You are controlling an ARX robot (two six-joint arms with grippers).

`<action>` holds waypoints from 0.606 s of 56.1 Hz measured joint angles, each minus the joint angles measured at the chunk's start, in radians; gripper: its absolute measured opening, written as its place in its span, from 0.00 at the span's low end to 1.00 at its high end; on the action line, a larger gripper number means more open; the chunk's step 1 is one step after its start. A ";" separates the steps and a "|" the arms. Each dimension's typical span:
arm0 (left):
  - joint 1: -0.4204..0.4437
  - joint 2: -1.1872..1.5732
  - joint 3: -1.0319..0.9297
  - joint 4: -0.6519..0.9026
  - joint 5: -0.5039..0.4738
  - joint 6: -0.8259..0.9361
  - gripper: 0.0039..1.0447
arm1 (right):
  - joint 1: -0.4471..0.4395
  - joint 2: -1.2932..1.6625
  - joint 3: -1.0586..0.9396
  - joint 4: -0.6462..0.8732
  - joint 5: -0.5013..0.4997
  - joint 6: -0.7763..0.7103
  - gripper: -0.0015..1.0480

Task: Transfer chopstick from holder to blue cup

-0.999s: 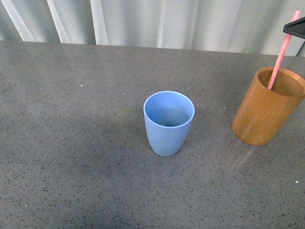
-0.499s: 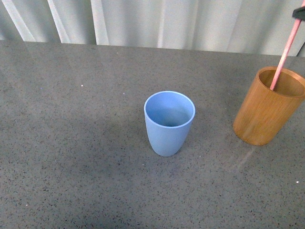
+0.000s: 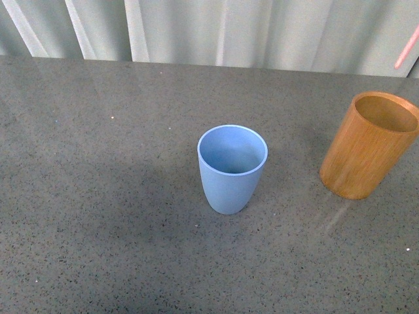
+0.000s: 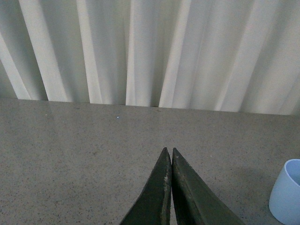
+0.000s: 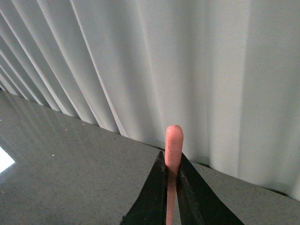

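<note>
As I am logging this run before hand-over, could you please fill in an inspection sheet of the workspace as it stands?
Surface: grey speckled table, slightly glossy, no spills seen.
Job's things: blue cup upright mid-table, empty; holder upright to its right, apart from it, empty; chopstick out of the holder, held in the air.
Clutter: nothing seen.
Grippers: left tool shut and empty, over the table; right tool shut on the chopstick.
Cables: nothing seen.
Surroundings: pale pleated curtain behind the table.
</note>
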State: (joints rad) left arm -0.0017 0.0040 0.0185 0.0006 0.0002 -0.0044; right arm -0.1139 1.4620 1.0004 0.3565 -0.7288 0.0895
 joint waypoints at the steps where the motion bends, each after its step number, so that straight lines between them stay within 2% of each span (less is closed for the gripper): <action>1: 0.000 0.000 0.000 0.000 0.000 0.000 0.03 | 0.009 -0.002 -0.001 0.001 0.005 0.002 0.02; 15: 0.000 0.000 0.000 0.000 0.000 0.000 0.03 | 0.252 0.073 -0.053 0.121 0.122 0.071 0.02; 21: 0.000 0.000 0.000 0.000 0.000 0.000 0.03 | 0.316 0.132 -0.052 0.172 0.154 0.122 0.02; 34: 0.000 0.000 0.000 0.000 0.000 0.000 0.03 | 0.405 0.205 -0.011 0.172 0.195 0.152 0.02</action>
State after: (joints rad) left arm -0.0017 0.0040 0.0185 0.0006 0.0002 -0.0044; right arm 0.2913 1.6669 0.9894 0.5282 -0.5343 0.2413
